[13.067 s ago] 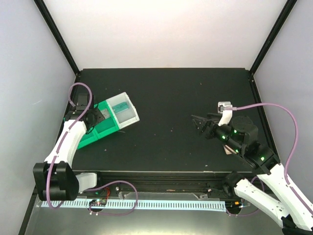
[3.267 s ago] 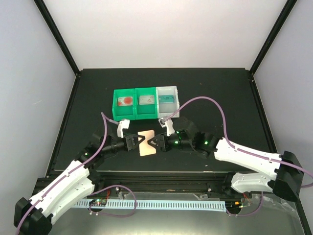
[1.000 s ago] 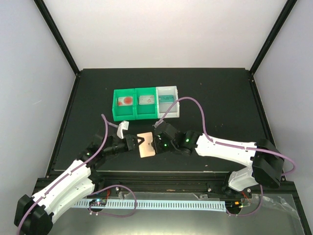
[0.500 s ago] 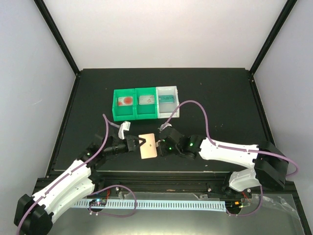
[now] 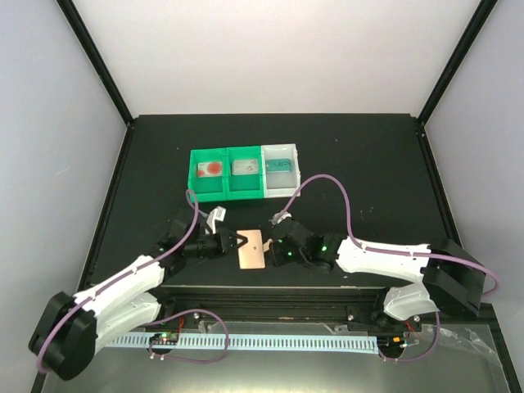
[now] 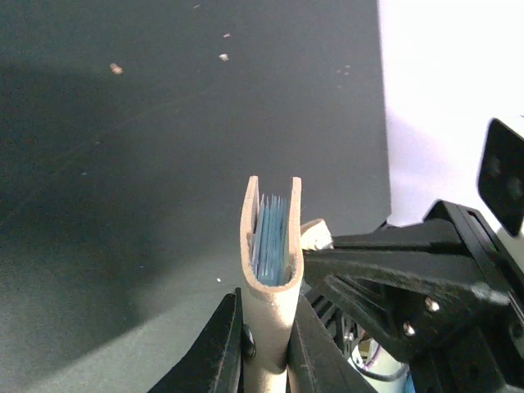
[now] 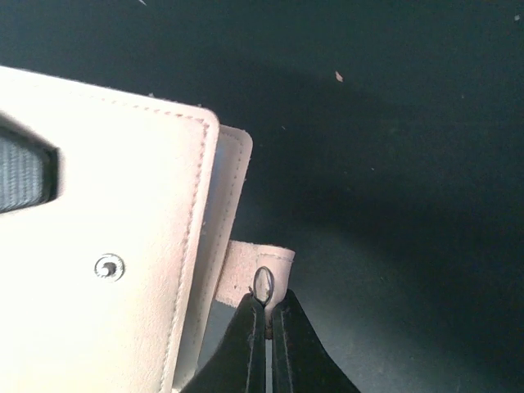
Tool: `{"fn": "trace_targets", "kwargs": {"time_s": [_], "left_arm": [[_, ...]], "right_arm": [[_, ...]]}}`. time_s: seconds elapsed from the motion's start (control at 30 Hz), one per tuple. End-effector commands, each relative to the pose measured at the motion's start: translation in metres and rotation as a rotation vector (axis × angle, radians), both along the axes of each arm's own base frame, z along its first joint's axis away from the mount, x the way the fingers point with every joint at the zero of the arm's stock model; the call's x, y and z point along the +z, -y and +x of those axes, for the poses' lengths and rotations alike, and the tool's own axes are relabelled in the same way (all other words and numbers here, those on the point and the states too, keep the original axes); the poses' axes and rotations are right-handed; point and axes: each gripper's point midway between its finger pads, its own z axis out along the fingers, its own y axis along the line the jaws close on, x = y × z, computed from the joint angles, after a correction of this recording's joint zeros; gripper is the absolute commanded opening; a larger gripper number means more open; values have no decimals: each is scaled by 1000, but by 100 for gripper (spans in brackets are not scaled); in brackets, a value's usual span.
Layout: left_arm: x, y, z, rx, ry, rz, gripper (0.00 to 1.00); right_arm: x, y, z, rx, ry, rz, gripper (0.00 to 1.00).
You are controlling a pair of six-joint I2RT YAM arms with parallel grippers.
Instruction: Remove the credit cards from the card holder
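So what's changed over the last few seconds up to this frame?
The right gripper slid to the right edge of the card holder and closed on its side tab. The left gripper kept its clamp on the holder's opposite end. The credit cards are still inside, and the bin tray hasn't moved.

Inside card holder (image 6: 267, 318), credit cards (image 6: 271, 236)

left gripper (image 5: 237, 241) clamps card holder (image 5: 251, 250); right gripper (image 5: 273, 246), facing it, nipped shut on tab (image 7: 259, 267); both low by table's (image 5: 344, 164) near edge.
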Motion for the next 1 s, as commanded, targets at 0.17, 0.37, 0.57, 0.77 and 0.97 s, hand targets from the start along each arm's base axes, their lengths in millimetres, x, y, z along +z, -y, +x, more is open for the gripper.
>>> {"fn": "trace_targets", "kwargs": {"time_s": [0.17, 0.37, 0.57, 0.77, 0.97], "left_arm": [[-33, 11, 13, -59, -40, 90, 10], [-63, 8, 16, -51, -106, 171, 22], [-76, 3, 13, -60, -139, 227, 38], [-68, 1, 10, -69, -110, 220, 55], [-49, 2, 6, -78, -71, 180, 63]], "right_arm": [[-35, 8, 15, -44, 6, -58, 1], [-51, 18, 20, -72, -8, -93, 1], [-53, 25, 18, -84, -20, -92, 1], [-37, 20, 14, -74, -30, -33, 1], [-10, 6, 8, -28, -29, 83, 1]]}}
